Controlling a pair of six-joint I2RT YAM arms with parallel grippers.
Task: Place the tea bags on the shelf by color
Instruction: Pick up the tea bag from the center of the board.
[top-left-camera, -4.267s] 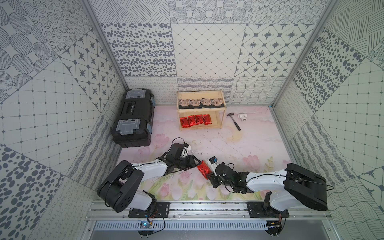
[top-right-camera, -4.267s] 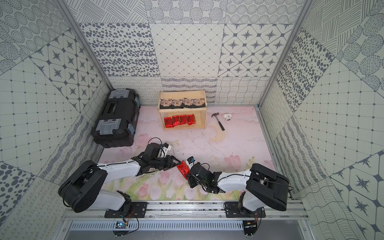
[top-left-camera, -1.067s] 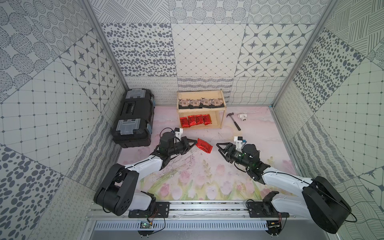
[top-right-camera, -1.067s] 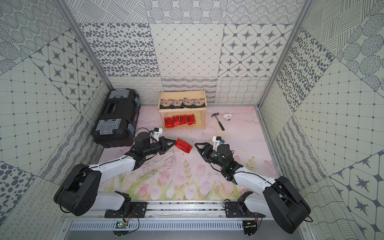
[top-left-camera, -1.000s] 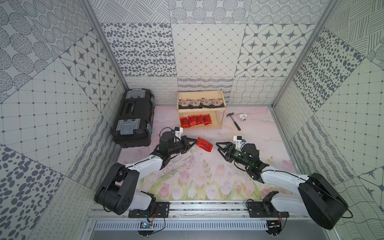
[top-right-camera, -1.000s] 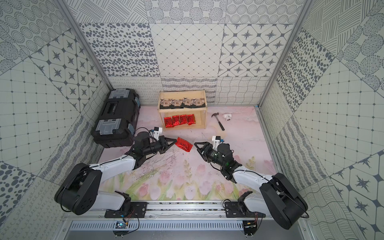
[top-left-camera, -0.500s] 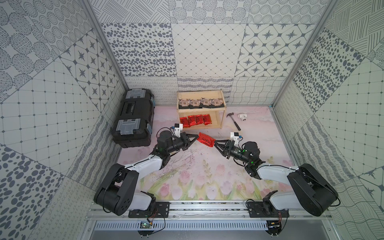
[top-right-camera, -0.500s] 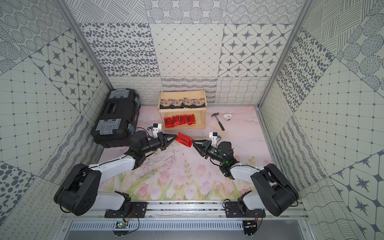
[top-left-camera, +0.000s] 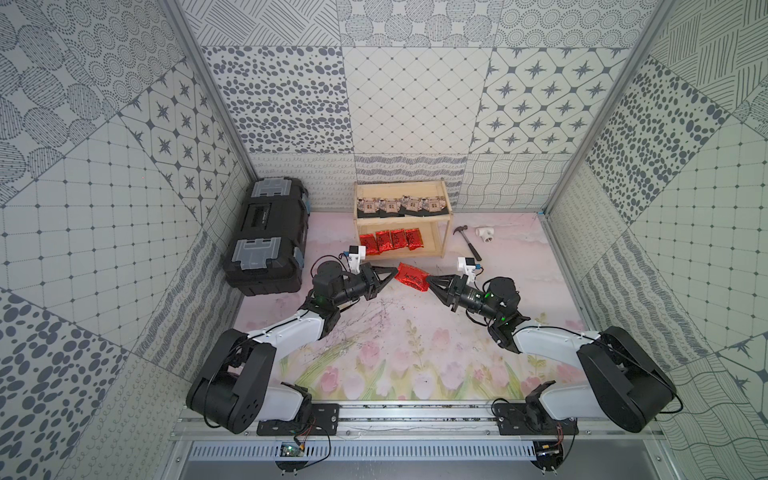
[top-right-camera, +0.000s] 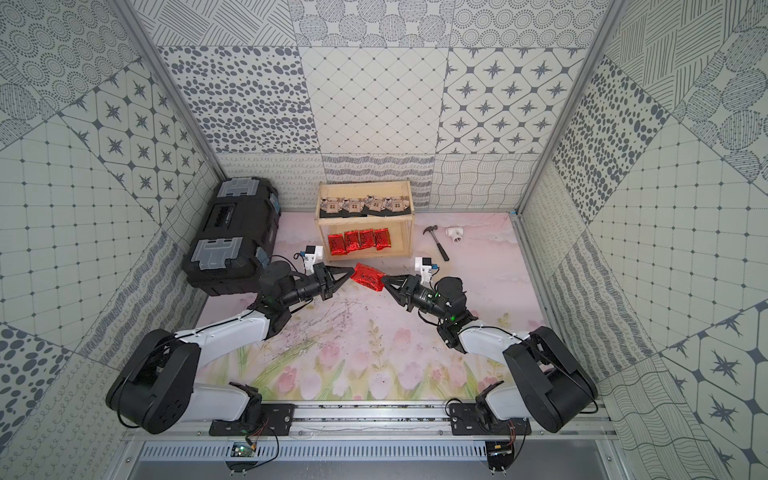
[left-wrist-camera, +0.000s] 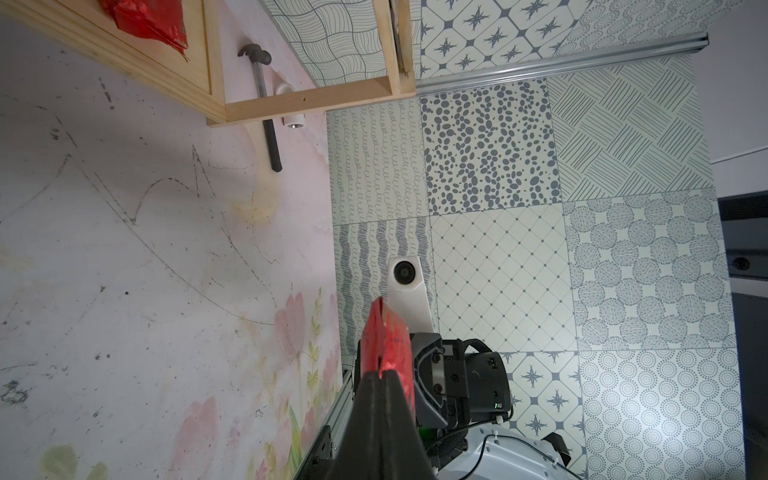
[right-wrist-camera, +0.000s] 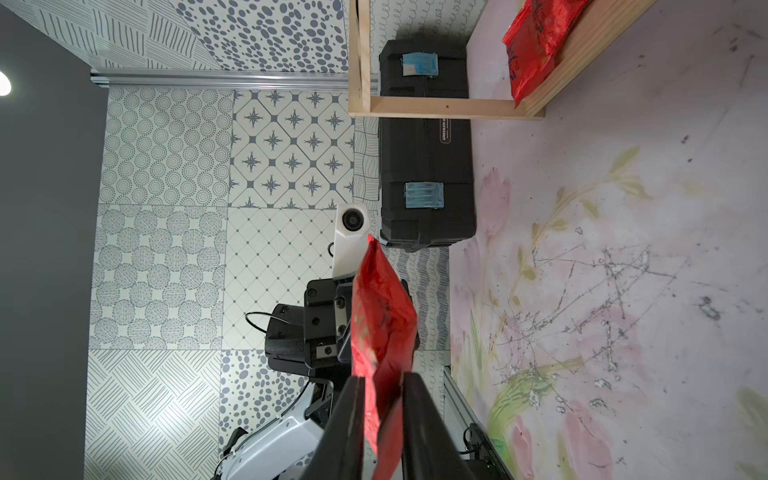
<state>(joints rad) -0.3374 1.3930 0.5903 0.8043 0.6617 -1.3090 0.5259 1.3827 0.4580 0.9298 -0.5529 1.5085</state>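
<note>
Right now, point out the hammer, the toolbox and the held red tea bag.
hammer (top-left-camera: 471, 244), in a top view, handle.
toolbox (top-left-camera: 266, 220), in a top view, lid.
held red tea bag (top-left-camera: 411, 277), in a top view, its middle.

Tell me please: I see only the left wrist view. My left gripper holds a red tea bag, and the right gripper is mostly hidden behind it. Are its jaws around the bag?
Observer: Yes. In the right wrist view the right gripper has one finger on each side of the red tea bag. A gap shows beside the bag, so it is open.
Operator: How many red bags lie on the lower board? I see only one.
Observer: Four red bags lie side by side on the lower board of the shelf. Bare board shows on the side nearer the hammer.
Operator: And the top board?
Observer: Four black bags in a row.
</note>
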